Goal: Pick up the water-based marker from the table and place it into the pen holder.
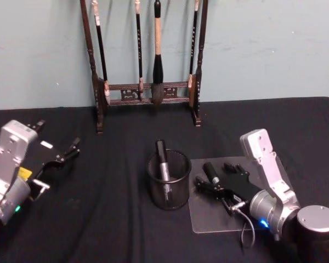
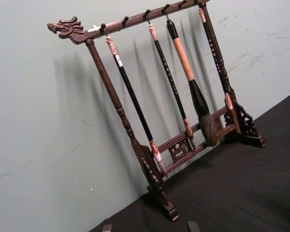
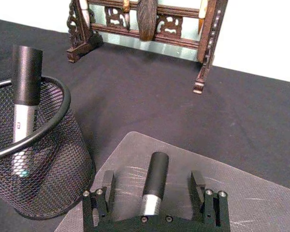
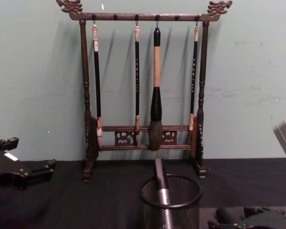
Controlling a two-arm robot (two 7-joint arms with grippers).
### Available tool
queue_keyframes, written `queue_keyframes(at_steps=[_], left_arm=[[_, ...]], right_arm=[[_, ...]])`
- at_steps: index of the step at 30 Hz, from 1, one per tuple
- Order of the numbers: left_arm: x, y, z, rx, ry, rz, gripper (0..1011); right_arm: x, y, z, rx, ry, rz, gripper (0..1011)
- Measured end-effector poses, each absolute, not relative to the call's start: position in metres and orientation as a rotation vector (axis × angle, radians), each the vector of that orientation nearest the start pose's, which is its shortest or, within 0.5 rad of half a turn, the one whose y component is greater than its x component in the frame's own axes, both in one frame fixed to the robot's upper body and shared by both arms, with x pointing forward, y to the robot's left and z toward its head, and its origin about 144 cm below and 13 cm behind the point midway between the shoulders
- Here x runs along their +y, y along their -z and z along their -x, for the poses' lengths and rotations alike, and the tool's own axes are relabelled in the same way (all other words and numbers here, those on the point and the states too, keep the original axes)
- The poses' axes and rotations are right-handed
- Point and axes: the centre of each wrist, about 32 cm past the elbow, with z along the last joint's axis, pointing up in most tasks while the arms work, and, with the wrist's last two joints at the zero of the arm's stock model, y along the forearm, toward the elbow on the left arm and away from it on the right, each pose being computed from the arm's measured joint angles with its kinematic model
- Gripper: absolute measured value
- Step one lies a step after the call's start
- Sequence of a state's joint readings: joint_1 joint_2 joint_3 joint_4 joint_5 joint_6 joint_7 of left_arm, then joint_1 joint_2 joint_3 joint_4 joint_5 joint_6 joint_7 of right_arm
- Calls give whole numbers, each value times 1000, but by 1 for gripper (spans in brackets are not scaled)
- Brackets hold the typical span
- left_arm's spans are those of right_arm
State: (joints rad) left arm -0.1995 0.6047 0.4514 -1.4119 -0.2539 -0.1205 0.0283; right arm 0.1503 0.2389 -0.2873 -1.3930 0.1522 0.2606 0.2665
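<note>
Over the mat (image 1: 208, 219) by the holder (image 1: 178, 194), my right pincer (image 3: 152, 177) apart astride a marker (image 3: 156, 166) — left pincer (image 1: 71, 150) apart, parked left.

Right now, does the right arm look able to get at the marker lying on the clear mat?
Probably yes: the right claw sits open astride the marker on the clear mat, nothing between them; the pen holder stands aside to its left.
</note>
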Motion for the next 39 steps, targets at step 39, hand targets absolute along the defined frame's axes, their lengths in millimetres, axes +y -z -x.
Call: queue_keyframes(at_steps=[39], left_arm=[[310, -1140, -489, -285, -1248, -305, 1009]], right_arm=[[-224, -1119, -491, 198, 1077, 354, 1002]])
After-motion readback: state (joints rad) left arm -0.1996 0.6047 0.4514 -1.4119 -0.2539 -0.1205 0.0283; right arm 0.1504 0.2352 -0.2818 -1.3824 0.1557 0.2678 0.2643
